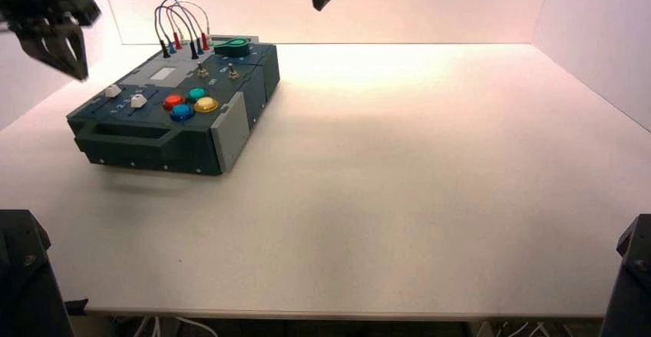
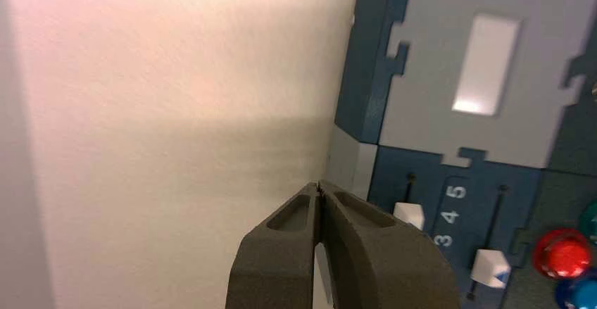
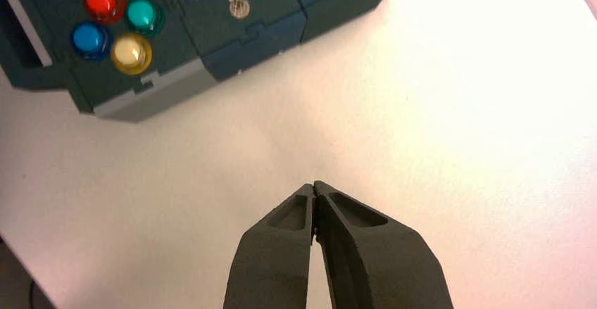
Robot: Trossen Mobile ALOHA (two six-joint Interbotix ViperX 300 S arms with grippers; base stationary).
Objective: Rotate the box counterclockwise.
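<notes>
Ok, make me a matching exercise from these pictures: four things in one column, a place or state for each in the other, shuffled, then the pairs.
Things:
1. left gripper
2. right gripper
3. wires
4. red button

Places or states:
A. looped over the far end of the box
B. shut, above bare table right of the box
C. in the four-button cluster beside the teal one
D. shut, above the box's left edge by the sliders

Pairs: 1-D, 2-B, 3-A, 4-C
</notes>
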